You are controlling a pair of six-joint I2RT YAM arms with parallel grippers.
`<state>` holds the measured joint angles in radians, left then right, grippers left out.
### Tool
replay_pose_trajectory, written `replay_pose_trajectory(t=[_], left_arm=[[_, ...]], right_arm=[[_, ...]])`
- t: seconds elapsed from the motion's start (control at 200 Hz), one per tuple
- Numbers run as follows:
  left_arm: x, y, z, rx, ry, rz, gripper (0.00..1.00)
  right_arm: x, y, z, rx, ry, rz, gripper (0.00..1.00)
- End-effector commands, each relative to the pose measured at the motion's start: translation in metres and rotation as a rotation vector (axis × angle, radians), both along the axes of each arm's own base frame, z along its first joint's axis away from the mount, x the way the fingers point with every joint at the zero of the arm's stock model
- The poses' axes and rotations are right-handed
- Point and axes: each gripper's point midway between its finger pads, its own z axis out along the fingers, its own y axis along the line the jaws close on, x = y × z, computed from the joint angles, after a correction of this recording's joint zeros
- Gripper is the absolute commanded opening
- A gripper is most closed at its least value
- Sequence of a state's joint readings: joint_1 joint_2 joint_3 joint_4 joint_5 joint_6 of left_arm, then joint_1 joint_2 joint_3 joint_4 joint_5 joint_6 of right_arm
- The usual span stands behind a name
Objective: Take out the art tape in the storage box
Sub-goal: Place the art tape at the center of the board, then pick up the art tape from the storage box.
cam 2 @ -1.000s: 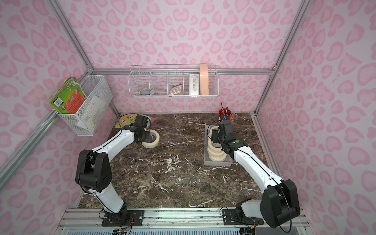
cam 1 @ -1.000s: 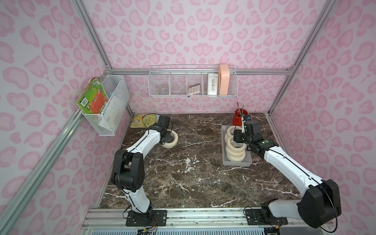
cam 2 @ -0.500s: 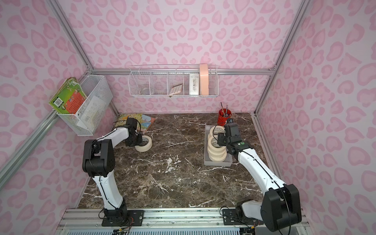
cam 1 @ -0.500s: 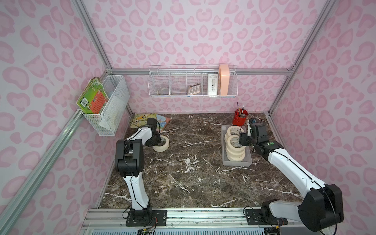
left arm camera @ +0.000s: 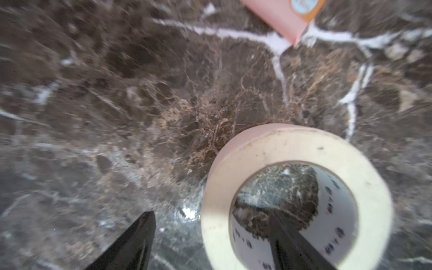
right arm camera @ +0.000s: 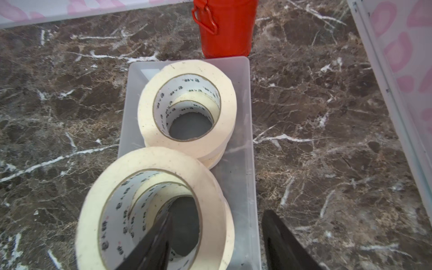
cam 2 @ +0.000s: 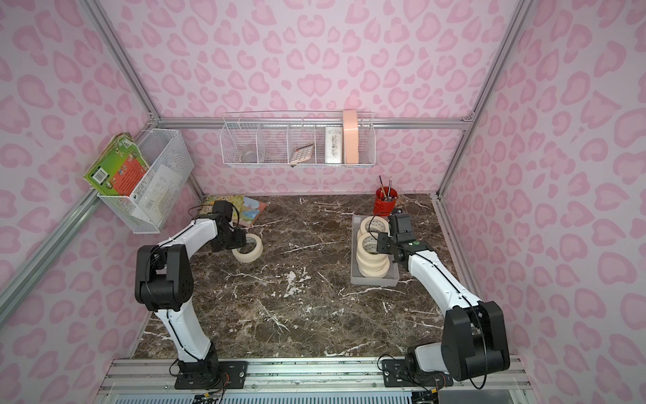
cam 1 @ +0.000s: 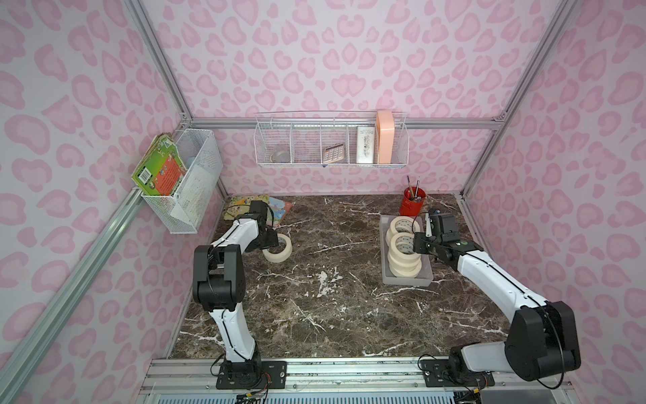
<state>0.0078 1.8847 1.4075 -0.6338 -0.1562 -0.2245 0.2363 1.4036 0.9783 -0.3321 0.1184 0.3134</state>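
Between the jaws of my left gripper (left arm camera: 211, 212): loose roll (left arm camera: 297, 149), first of the tape out of the box.
- Change: a second ago I was clamped on this roll. The jaws have since sprung wide, with one finger down in the core and one outside the rim, neither pressing.
- State: nothing held. The roll rests on the table (left arm camera: 140, 93) by its own weight.
- Meaning, as I judge it: the first removal is done, and I need only lift clear.

Under my right gripper (right arm camera: 217, 212): near stack, top roll (right arm camera: 149, 161).
- Change: the jaws have drawn in a little over the last second.
- State: still apart and gripping nothing. One finger is in the core; the other is outside the roll's wall, with a gap showing.
- Meaning, as I judge it: the second removal is at the grasp step, and the pinch is not yet made.

Beyond my right fingertips: far stack (right arm camera: 187, 67), two rolls showing, with the cup (right arm camera: 224, 28) just past the box end.

Orientation, all rolls: lying flat, core axis upright, hole facing up. A ring has no long axis across the table.

Box (right arm camera: 243, 187): the long axis runs straight ahead of my right gripper toward the cup, and both stacks sit along it. The loose roll lies well apart from it, across the table.
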Motion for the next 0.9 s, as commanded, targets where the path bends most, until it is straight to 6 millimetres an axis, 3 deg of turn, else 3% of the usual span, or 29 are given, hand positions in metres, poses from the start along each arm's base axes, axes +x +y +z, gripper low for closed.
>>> replay_pose_trajectory(t=[0.0,0.07,0.145,0.315,0.48,0.55,0.58,0.72,0.8,0.895], left_arm=[[-0.007,0.002,0.043,0.096,-0.037,-0.035,0.81],[-0.01,-0.017,0.068,0.091,-0.089,-0.084,0.81],[-0.018,-0.049,0.086,0.068,-0.127,-0.161,0.81],[-0.041,-0.132,0.094,-0.011,-0.141,-0.352,0.81],[-0.058,-0.197,0.108,-0.131,-0.161,-0.501,0.8],[-0.068,-0.223,0.116,-0.197,-0.172,-0.568,0.8],[-0.066,-0.237,0.134,-0.238,-0.215,-0.604,0.8],[-0.082,-0.293,0.161,-0.476,-0.281,-0.766,0.8],[-0.081,-0.301,0.162,-0.457,-0.298,-0.776,0.81],[-0.078,-0.303,0.149,-0.414,-0.268,-0.77,0.81]], right_arm=[[0.008,0.007,-0.002,0.02,0.008,0.022,0.56],[0.012,0.011,-0.009,0.025,0.033,0.032,0.52],[0.015,0.012,-0.015,0.028,0.043,0.032,0.47],[0.017,0.012,-0.02,0.013,0.062,0.024,0.31],[0.014,0.009,0.0,-0.08,0.019,0.008,0.0],[0.012,0.016,0.016,-0.125,-0.019,0.014,0.0],[0.011,0.023,0.023,-0.128,-0.031,0.03,0.0],[0.005,0.082,0.048,-0.093,-0.106,0.16,0.0],[0.003,0.116,0.051,-0.074,-0.123,0.224,0.0],[0.002,0.147,0.049,-0.046,-0.118,0.278,0.0]])
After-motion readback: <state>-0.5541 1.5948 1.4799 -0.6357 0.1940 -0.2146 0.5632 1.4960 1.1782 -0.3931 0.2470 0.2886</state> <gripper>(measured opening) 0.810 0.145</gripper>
